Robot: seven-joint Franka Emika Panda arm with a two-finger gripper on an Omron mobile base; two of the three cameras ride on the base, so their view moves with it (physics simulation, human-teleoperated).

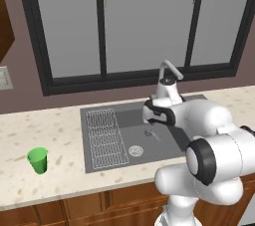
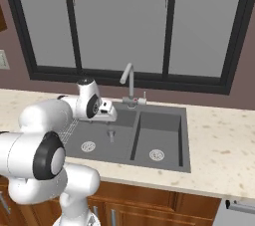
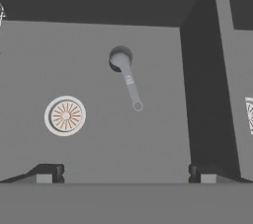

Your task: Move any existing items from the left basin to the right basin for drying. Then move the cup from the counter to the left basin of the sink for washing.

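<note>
A white robot arm reaches over a dark-grey two-basin sink (image 2: 185,140) set in a beige counter (image 1: 30,125). Its gripper (image 3: 126,172) hangs above the left basin (image 3: 99,144), fingers spread wide, pinching nothing. On that basin's floor lies a small grey measuring spoon (image 3: 127,76), right of the round drain (image 3: 65,115). A green cup (image 1: 38,160) stands on the counter, well left of the sink.
</note>
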